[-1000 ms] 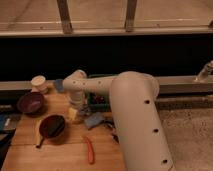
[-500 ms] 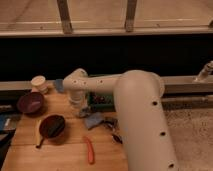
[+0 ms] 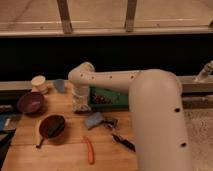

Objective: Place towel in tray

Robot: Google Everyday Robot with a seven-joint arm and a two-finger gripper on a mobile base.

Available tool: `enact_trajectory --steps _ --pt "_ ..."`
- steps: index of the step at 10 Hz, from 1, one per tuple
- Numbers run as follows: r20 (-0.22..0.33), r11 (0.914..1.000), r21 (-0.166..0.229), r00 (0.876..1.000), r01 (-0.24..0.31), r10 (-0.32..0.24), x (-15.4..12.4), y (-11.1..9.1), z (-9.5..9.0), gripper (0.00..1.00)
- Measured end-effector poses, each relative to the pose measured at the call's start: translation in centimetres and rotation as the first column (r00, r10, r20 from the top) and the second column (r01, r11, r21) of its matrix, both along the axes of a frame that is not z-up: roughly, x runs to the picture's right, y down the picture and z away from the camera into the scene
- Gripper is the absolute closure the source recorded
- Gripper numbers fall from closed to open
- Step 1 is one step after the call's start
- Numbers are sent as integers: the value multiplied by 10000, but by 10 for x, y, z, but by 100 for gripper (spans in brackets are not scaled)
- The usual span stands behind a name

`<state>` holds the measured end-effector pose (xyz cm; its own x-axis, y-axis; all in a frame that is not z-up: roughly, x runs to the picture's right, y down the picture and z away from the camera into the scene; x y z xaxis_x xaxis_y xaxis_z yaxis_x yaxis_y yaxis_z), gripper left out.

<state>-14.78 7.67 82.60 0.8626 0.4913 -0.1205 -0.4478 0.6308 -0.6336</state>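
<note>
A blue-grey towel [image 3: 94, 120] lies crumpled on the wooden table [image 3: 65, 155], in front of a dark green tray [image 3: 119, 101] that holds some dark and reddish items. My gripper [image 3: 80, 105] hangs down from the white arm [image 3: 115, 82] at the tray's left end. It sits well above the table, up and to the left of the towel, and apart from it.
A purple bowl [image 3: 31, 102] and a pale cup [image 3: 38, 82] stand at the left. A dark red pan [image 3: 52, 125] is at the front left. An orange tool [image 3: 90, 150] and a black utensil [image 3: 122, 141] lie near the front. A small blue object [image 3: 60, 85] sits at the back.
The arm's elbow has shifted slightly right and up, and the gripper has moved a little towards the tray's left end. The towel has not moved.
</note>
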Motion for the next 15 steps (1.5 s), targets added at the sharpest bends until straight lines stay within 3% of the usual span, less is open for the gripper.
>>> enact_trajectory --steps 2,4,5,7,9,10,11,12,13,14,15 --pt "-150 9965 475 9975 -689 697 13 -35 -19 100" --pt "-770 9815 1160 9838 -1523 1617 45 -73 -29 100" --pt "-1237 9699 1467 9692 -1945 2131 70 -83 -32 100" --pt "-2133 9427 1964 9266 -2698 3096 119 -89 -40 100" --pt "-3171 9068 2473 8558 -3414 4087 178 -91 -48 100" --pt "-3701 8868 2716 8100 -3740 4549 207 -90 -55 100" --pt "-4020 8731 2850 7776 -3955 4834 226 -87 -59 100" --pt "-4472 8564 3048 7313 -4168 5151 255 -84 -63 100" --pt "-4863 8455 3183 6918 -4287 5338 281 -84 -65 100" --pt "-5085 8388 3273 6672 -4350 5444 298 -87 -64 100" --pt "-5153 8344 3331 6562 -4392 5512 308 -93 -59 100"
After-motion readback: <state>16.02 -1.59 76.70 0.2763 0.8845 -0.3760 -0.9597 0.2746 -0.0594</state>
